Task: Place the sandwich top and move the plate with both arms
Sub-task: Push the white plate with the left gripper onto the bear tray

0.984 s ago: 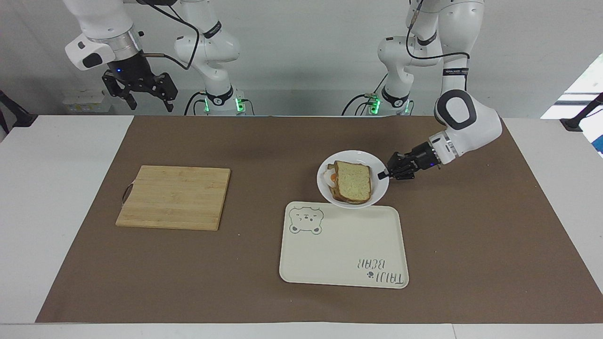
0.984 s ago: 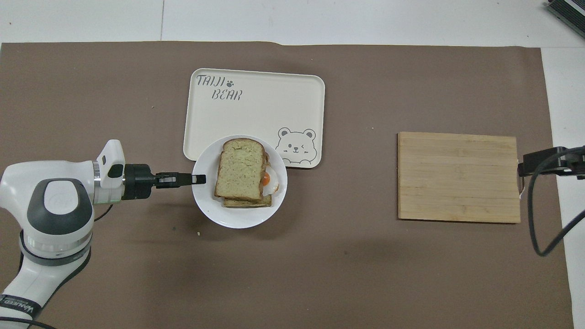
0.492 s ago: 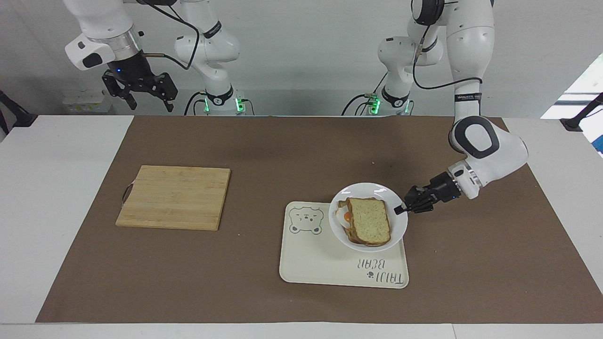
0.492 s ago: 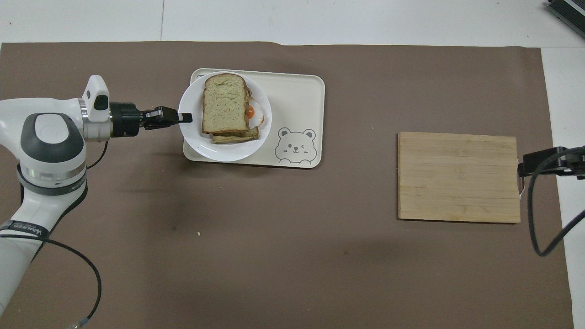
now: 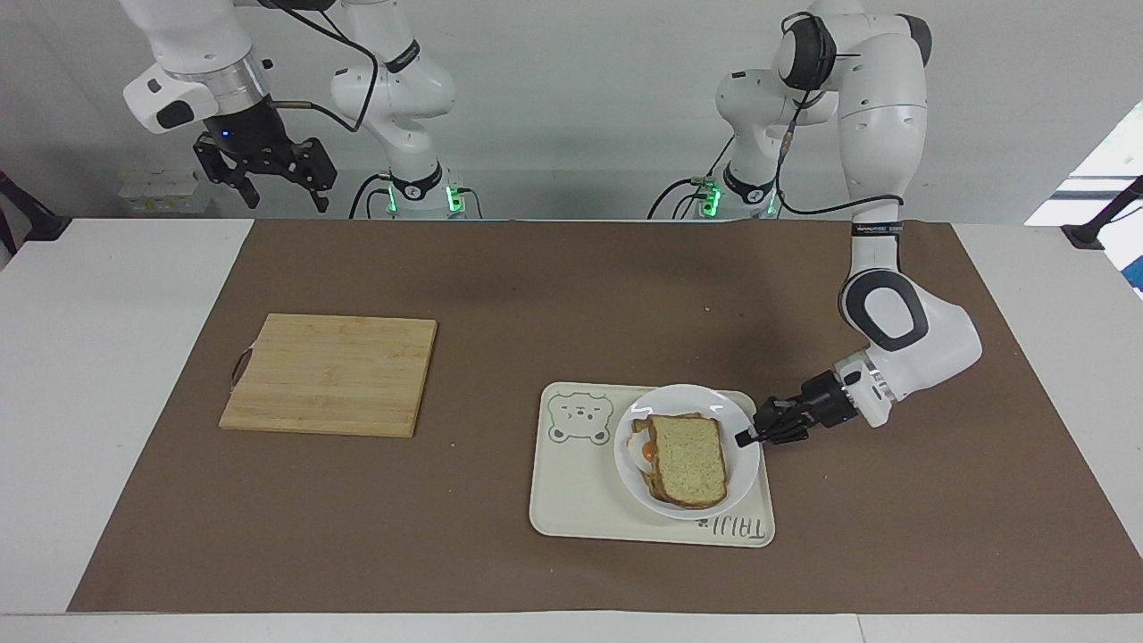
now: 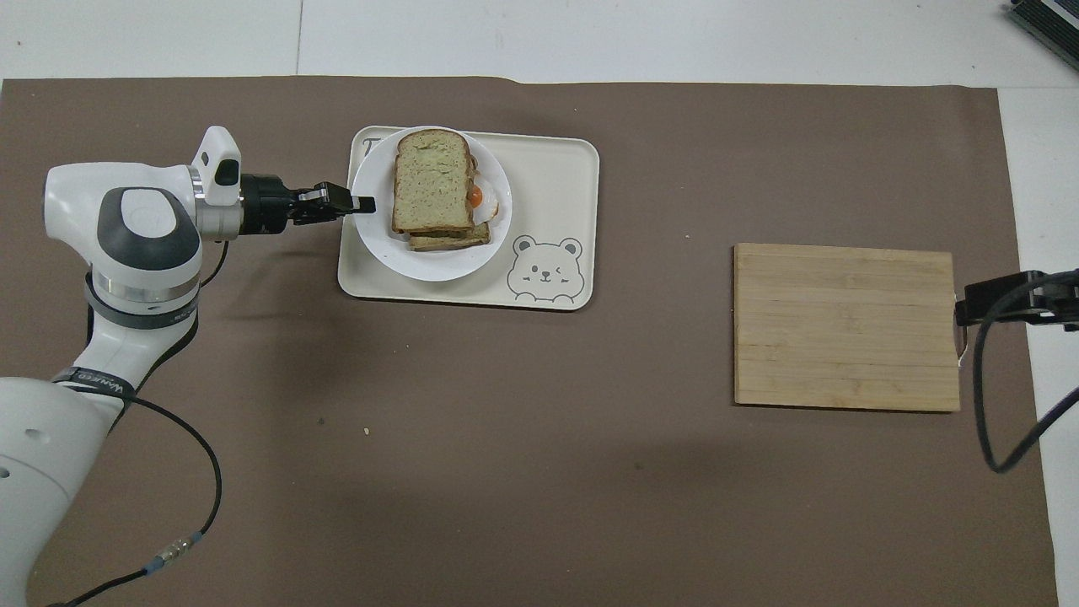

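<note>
The left gripper is reaching low with fingertips pinched together, while the right gripper is waiting raised, jaws spread.

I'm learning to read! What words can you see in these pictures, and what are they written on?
"TAIJI": on the cream tray, upside down in the facing view; the plate overlaps the top of the letters, and any word beside it is hidden.
Black band on the left arm: white lettering, too small to read.
The bear on the tray is a drawing, not a word.
</note>
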### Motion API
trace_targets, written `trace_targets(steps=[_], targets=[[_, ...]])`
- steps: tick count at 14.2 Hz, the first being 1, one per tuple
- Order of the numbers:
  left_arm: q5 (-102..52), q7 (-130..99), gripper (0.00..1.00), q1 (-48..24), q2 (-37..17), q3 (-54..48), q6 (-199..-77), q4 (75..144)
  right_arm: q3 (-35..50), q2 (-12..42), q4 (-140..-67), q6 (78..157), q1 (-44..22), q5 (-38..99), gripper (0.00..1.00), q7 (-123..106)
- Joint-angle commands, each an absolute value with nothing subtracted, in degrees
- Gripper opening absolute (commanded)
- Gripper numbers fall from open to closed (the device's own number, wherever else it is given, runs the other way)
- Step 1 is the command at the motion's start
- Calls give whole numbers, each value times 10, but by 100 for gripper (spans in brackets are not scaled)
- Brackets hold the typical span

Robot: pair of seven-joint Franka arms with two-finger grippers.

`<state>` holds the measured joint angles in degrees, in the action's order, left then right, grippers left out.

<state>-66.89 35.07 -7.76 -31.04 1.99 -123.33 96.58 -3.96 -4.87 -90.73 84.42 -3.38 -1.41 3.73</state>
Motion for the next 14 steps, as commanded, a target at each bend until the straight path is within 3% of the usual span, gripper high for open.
trace_targets(steps=[1, 6, 8, 9, 10, 11, 13, 14], targets=[[-674, 343, 0, -107, -313, 22, -1263, 961, -40, -50, -903, 836, -29, -4, 100, 19], [-672, 343, 2, -134, -315, 23, -1291, 969, -40, -50, -902, 836, -29, -4, 100, 19], [-668, 341, 22, -132, -314, 23, -1285, 969, -39, -50, -902, 836, -29, -4, 100, 19], [-667, 339, 37, -133, -314, 24, -1284, 969, -40, -50, -902, 836, -29, -4, 100, 19], [-665, 339, 70, -133, -314, 24, -1286, 969, -40, -50, -902, 836, -29, -4, 100, 19], [-665, 344, 83, -133, -314, 24, -1286, 969, -40, -50, -902, 836, -29, -4, 100, 19], [-656, 345, 99, -133, -313, 25, -1287, 965, -39, -50, -902, 836, -29, -4, 100, 19], [-633, 341, 100, -132, -311, 25, -1287, 961, -40, -50, -902, 836, -29, -4, 100, 19]])
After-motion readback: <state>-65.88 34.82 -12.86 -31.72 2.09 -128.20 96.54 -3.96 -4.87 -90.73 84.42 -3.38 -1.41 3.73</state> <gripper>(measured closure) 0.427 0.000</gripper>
